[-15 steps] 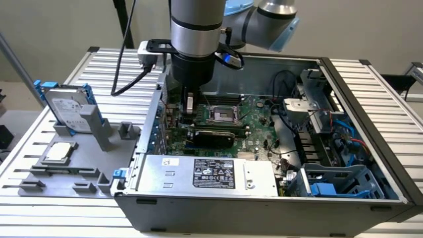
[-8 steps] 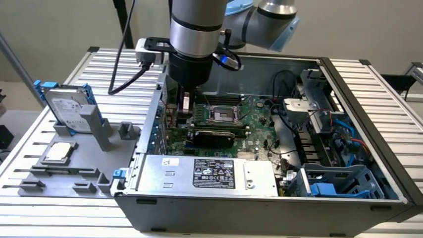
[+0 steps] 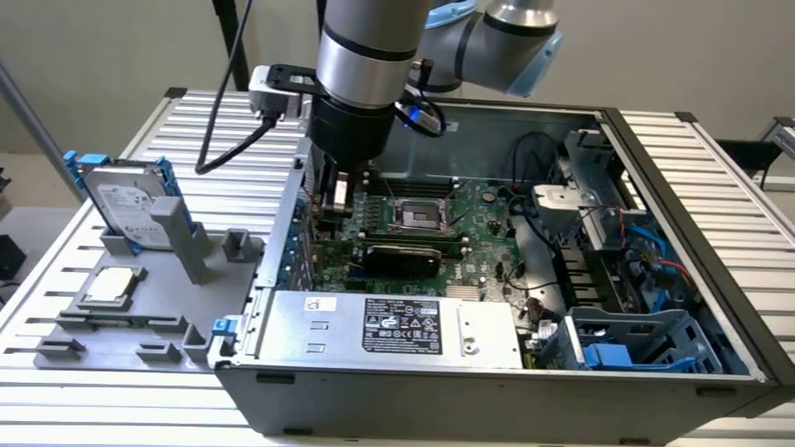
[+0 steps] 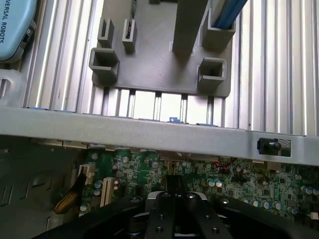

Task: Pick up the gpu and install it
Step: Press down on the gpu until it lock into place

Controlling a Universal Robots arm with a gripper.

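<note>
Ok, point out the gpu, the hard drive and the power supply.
gpu [image 3: 395, 254]: exterior view, black cooler face.
hard drive [image 3: 125, 202]: exterior view, labelled silver face.
power supply [image 3: 397, 326]: exterior view, top label.

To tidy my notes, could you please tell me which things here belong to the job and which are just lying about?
Job in hand: graphics card, gripper, motherboard, computer case.

Lying about: hard drive with blue rails, grey holder, power supply.
</note>
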